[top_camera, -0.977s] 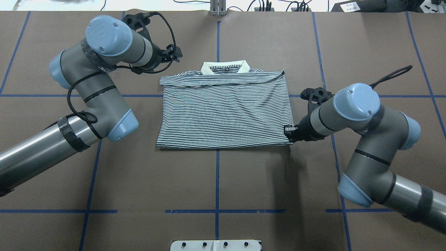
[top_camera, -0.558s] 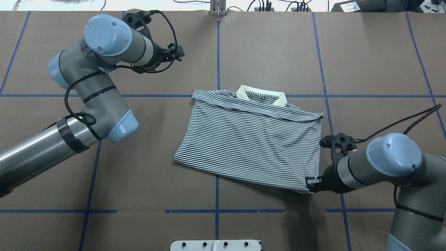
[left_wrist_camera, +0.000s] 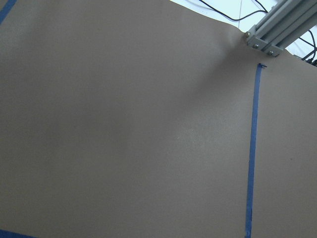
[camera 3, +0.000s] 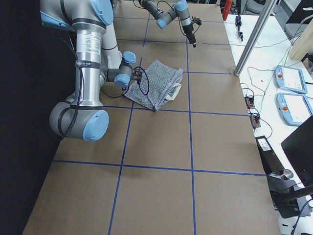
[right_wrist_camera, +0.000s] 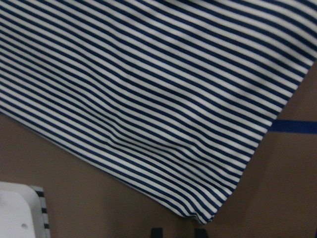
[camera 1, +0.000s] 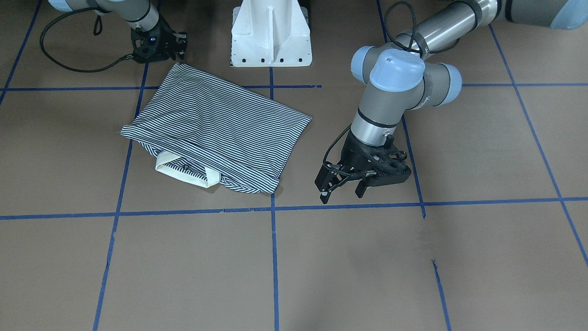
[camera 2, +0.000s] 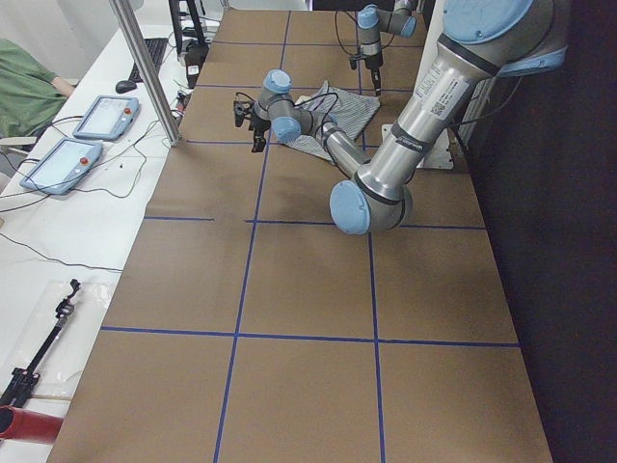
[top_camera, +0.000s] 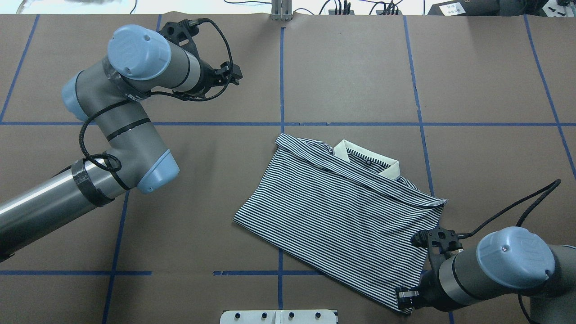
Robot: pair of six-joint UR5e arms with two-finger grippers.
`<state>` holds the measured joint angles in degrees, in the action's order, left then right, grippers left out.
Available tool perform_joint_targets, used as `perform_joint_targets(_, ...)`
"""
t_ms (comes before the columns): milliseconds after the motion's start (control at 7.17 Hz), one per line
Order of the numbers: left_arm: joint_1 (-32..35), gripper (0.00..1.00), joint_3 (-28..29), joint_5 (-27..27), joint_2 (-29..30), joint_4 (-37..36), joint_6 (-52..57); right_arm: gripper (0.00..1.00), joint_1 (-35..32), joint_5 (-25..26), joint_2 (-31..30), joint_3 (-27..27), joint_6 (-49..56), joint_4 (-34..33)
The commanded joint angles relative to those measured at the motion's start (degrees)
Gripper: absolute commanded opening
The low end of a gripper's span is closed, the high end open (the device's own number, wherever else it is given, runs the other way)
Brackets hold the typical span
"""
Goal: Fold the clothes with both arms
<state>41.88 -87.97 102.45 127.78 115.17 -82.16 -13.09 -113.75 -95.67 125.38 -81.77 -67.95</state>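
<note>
The navy-and-white striped polo shirt lies folded into a rectangle, turned at an angle on the near right of the table, with its cream collar on the far side. It also shows in the front view. My right gripper is low at the shirt's near right corner and is opening to let go of the hem. The right wrist view is filled with the striped cloth, whose corner ends at the fingertips. My left gripper is open and empty, apart from the shirt; overhead it is at the far left.
The white pedestal base is close to the shirt's near edge. Blue tape lines grid the brown table. An aluminium post stands at the far edge. A side bench holds tablets.
The right gripper has dragged the shirt towards the robot and to the right, turning it clockwise. The left arm has barely moved.
</note>
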Motion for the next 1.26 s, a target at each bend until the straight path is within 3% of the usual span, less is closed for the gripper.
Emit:
perform_joint_targets(0, -5.81, 1.00, -8.66, 0.03, -3.31, -8.06, -5.86, 1.00, -6.91, 0.11, 1.61, 2.33, -0.15, 0.18)
perform_joint_targets(140, -10.46, 1.00, -12.54, -0.06, -3.67, -15.00, -11.73, 1.00, -11.04, 0.02, 3.45, 2.16, -0.15, 0.18)
perform_joint_targets(419, -19.50, 1.00, -12.59, -1.98, -3.93, -17.17, -25.80, 1.00, -17.30, -0.51, 6.53, 2.07, 0.03, 0.45)
perform_joint_targets(558, -21.29, 1.00, -11.27, -5.56, -3.76, -17.18, -27.94, 1.00, -18.11, -0.33, 7.16, 1.98, 0.03, 0.45)
perform_joint_targets(1116, -21.49, 0.96, -11.87, -5.86, -4.99, -19.72, -29.02, 1.00, -18.12, -0.42, 7.34, 1.98, -0.06, 0.45)
